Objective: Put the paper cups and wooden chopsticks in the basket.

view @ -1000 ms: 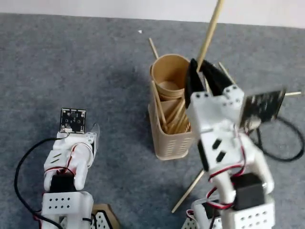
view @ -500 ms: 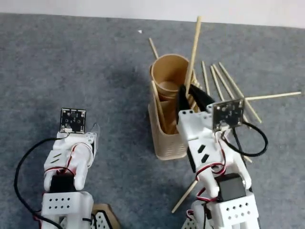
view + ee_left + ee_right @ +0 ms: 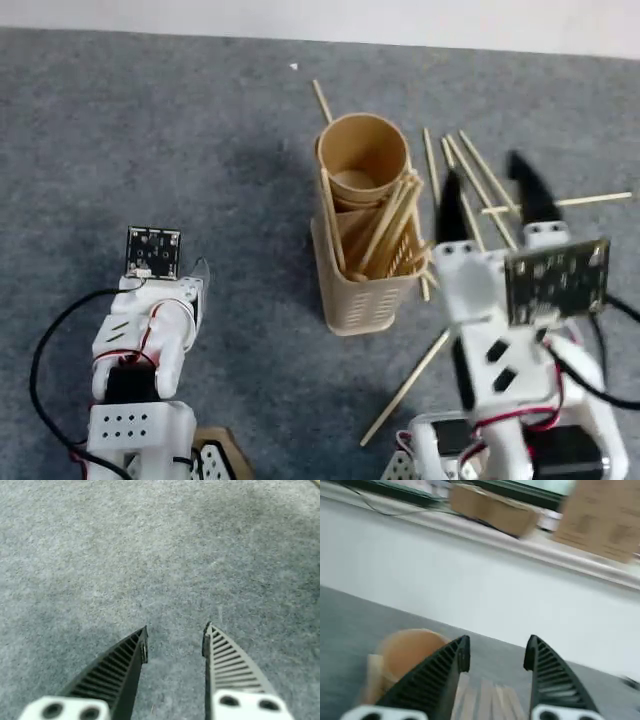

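Near the middle of the grey bench (image 3: 150, 130), seen from high up, stands a tan basket (image 3: 362, 300). Some stacked paper cups (image 3: 362, 150) sit in the far end of the basket. A bunch of wooden chopsticks (image 3: 385, 228) leans inside the basket, just in front of the cups. Some loose chopsticks (image 3: 478, 180) lie flat on the bench, to the right of the basket. One long stick (image 3: 403, 390) lies slanted on the bench near the basket's front right corner. One far stick (image 3: 321, 100) pokes out from behind the cups. The right pincer (image 3: 484, 168) hangs over the loose chopsticks, just beside the basket. Its two black fingers are spread wide and hold nothing. The left arm (image 3: 140, 340) sits at the near left, well apart from the basket.

From the left wrist, the left pincer (image 3: 176, 627) points down at bare grey bench. Its two fingers are apart, with a clear gap and nothing between them.

From the right wrist, the right pincer is spread wide with nothing in it. A blurry brown cup shows past one finger. Pale chopsticks lie on the bench in the gap between the fingers. Far behind is a white wall (image 3: 470, 585), with brown boxes (image 3: 490, 507) on a ledge above it.
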`<state>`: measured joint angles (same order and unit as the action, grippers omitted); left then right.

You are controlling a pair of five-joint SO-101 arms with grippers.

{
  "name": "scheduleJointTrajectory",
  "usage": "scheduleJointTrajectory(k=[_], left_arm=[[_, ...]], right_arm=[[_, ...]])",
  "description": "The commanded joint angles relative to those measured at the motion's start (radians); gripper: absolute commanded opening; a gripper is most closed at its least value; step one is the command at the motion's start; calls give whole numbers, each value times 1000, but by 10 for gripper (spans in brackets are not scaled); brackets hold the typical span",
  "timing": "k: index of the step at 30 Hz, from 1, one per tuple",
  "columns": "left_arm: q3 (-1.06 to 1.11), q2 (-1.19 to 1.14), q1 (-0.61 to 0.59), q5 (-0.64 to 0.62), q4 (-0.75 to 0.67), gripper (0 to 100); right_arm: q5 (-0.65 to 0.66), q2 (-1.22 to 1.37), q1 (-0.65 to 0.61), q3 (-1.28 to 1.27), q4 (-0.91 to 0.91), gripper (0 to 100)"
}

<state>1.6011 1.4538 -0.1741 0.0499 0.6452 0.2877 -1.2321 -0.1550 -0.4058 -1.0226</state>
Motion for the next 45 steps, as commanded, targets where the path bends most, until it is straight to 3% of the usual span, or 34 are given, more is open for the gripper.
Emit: scheduleJointTrajectory(k=[1,5,9,21,26,39,41,44,45], left_arm=[[-5,10,18,8,-18,203],[-5,10,18,8,-18,203],[-5,10,18,8,-18,203],[-4,10,18,8,-18,203],[-4,10,18,8,-18,203],[-2,10,18,8,-18,203],[-2,10,18,8,-18,203],[-2,10,18,8,-18,203],[-2,10,18,8,-18,203]], right_arm=[[176,226,216,154,-113,189],[226,475,397,194,-88,189],[229,714,472,193,54,189],[477,1267,412,191,268,191],[483,1432,417,193,371,191],[493,1670,414,200,409,186],[534,1678,414,197,406,142],[539,1676,414,194,404,0],[539,1676,415,196,401,14]])
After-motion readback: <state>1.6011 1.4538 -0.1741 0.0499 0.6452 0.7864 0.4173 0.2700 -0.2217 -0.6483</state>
